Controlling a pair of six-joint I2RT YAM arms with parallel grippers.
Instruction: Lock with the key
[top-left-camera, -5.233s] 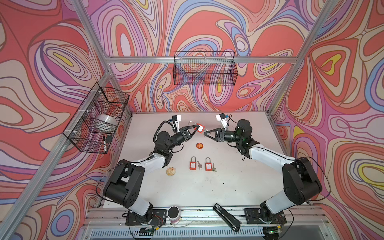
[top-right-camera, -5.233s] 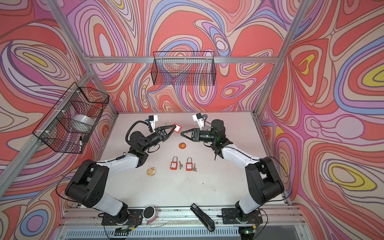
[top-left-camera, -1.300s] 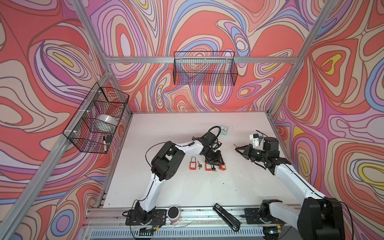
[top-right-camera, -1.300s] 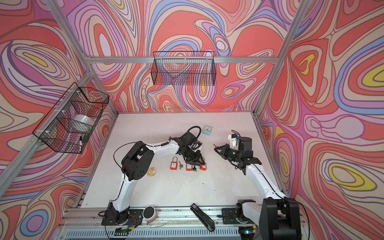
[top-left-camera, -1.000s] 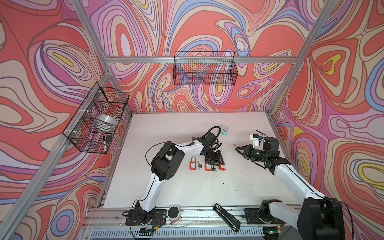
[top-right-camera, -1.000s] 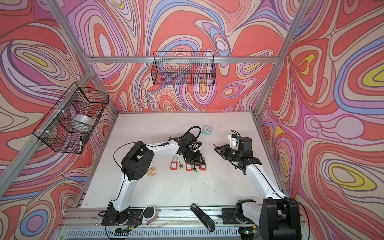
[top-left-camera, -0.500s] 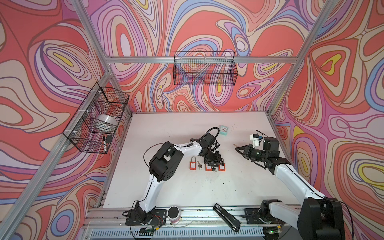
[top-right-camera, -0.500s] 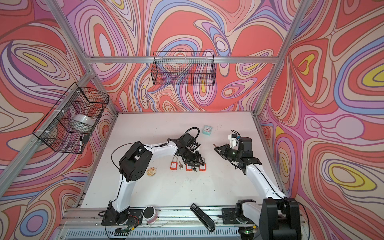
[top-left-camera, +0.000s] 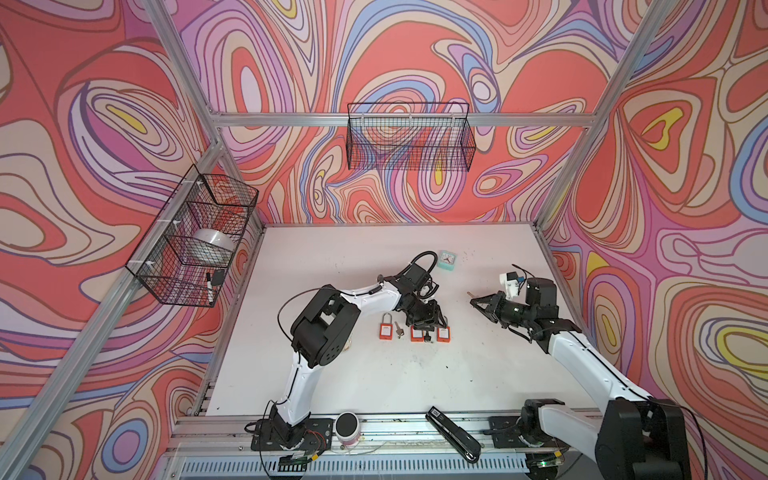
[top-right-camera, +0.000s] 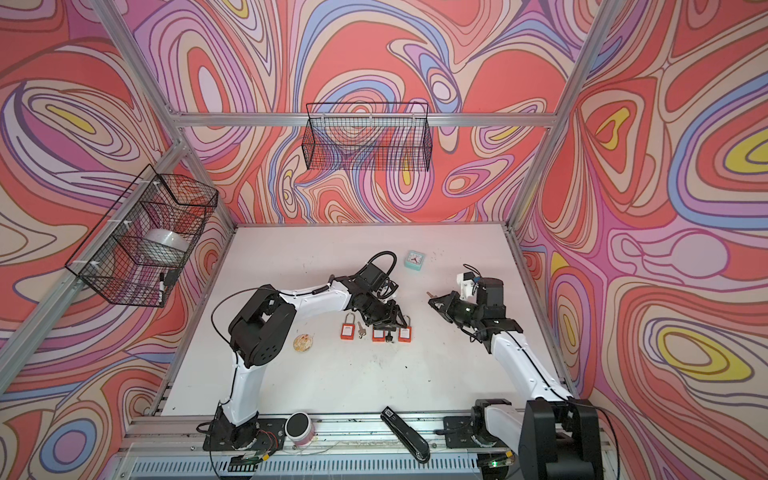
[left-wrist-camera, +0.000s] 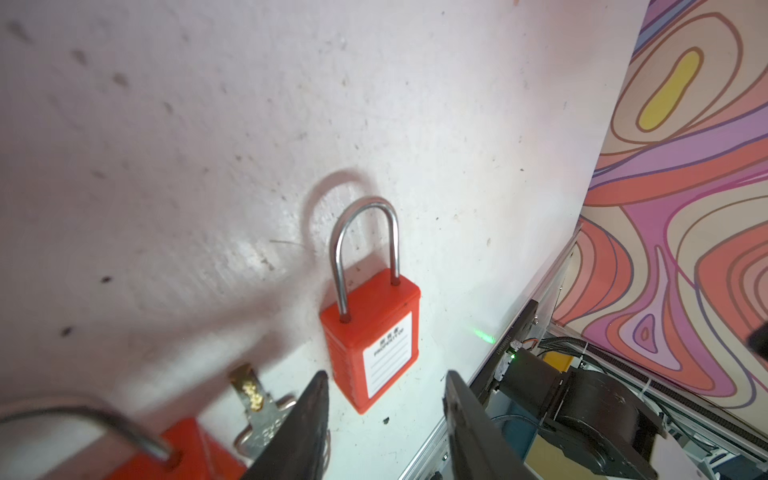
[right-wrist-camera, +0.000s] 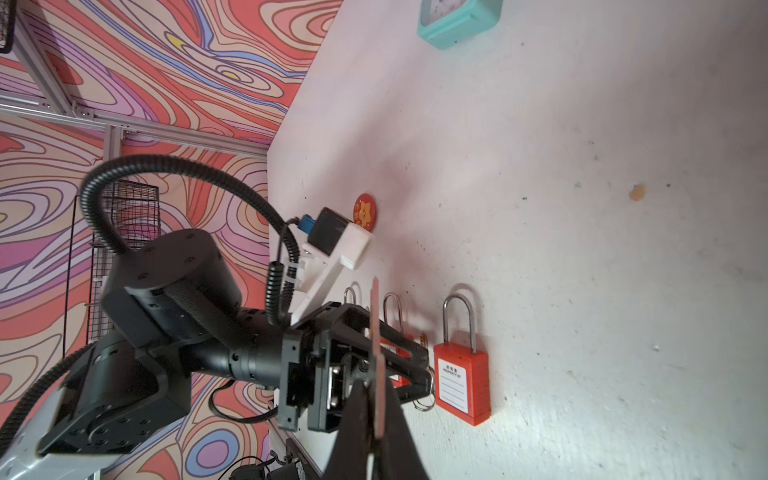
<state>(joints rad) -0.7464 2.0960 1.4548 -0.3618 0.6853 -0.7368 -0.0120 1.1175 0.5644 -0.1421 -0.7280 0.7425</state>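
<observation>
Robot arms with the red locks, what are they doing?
Three red padlocks lie in a row on the white table. The left gripper hangs low over the right-most padlock with its jaws apart, not holding it. The right gripper is shut on a small key, held up in the air off to the side. That key is not in a lock yet.

On the table (top-left-camera: 374, 386), the right padlock (left-wrist-camera: 374, 332) lies just ahead of the left gripper (top-left-camera: 429, 323), in line with the gap between its fingers. A loose key (left-wrist-camera: 257, 411) and the middle padlock (left-wrist-camera: 191, 453) lie beside it; the alarm clock (top-left-camera: 448, 261) stands behind the gripper, well apart.
</observation>
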